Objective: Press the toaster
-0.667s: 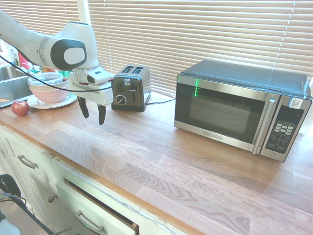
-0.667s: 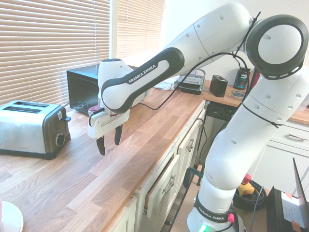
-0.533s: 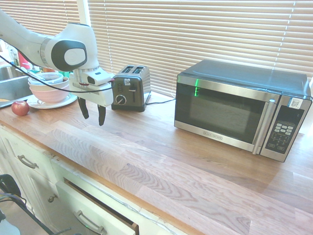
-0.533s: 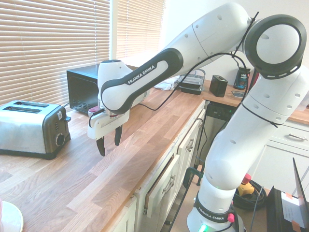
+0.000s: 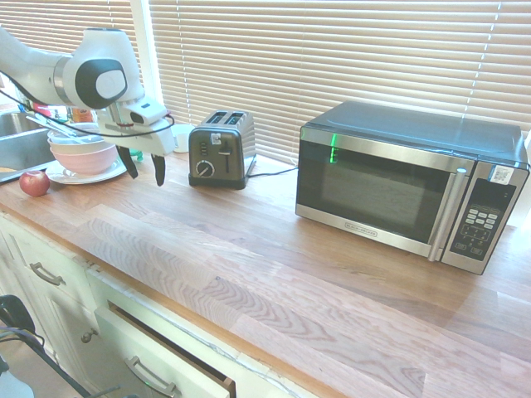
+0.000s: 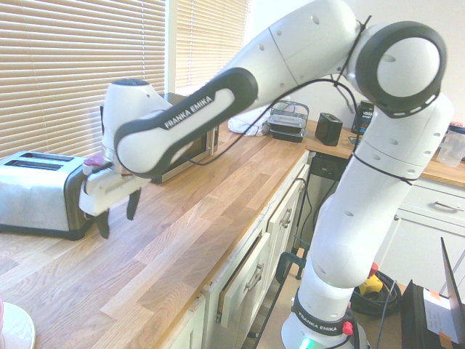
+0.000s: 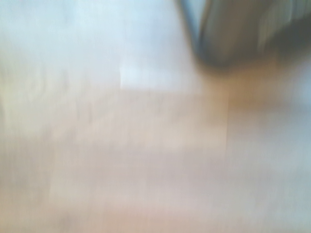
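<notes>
The toaster point(image 5: 220, 149) is a small two-slot steel one with a black end panel, a round dial and a vertical lever, standing on the wooden counter by the window blinds. My gripper point(image 5: 145, 166) hangs open and empty just above the counter. It is in front of and to the left of the toaster's dial end, apart from it. From the other side, the gripper point(image 6: 118, 216) sits close beside the black end of the toaster point(image 6: 36, 193). The wrist view is blurred: wood grain, with a dark rounded shape point(image 7: 233, 34) that looks like the toaster's base.
A large steel-and-black microwave point(image 5: 406, 186) stands to the right. Stacked bowls on a plate point(image 5: 83, 153) and a red apple point(image 5: 34, 182) sit left of the gripper, beside a sink point(image 5: 18, 141). A drawer point(image 5: 166, 356) below the counter edge is partly open.
The arm has moved up and slightly left in the first exterior view, keeping the gripper between the toaster and the bowls. The fingers have stayed open.
</notes>
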`<state>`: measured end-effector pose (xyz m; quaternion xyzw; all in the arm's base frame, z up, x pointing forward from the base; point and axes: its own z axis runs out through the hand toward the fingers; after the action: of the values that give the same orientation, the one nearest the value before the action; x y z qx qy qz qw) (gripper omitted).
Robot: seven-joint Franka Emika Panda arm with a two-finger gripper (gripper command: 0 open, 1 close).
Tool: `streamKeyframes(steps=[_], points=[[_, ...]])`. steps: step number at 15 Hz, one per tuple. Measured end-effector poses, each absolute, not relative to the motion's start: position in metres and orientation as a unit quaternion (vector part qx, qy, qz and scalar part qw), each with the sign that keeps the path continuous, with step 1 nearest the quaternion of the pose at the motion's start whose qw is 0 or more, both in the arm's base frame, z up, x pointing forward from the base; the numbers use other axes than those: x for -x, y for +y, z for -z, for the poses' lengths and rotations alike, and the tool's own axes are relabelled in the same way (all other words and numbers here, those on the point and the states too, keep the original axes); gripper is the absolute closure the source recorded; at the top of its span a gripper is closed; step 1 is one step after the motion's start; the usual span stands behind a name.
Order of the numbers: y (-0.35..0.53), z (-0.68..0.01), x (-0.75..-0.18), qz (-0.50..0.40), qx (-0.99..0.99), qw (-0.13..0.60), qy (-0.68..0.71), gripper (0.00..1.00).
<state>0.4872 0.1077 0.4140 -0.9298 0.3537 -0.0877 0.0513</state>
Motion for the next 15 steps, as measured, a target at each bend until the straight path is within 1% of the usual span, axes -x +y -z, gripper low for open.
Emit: streamKeyframes(steps=[6,9,15], points=[[0.060,-0.477,-0.581,0.115,0.918,0.077,0.372,0.00],[0.051,-0.491,-0.595,0.123,0.914,0.083,0.378,0.00],[-0.010,-0.490,-0.608,0.125,0.904,0.093,0.399,0.00]])
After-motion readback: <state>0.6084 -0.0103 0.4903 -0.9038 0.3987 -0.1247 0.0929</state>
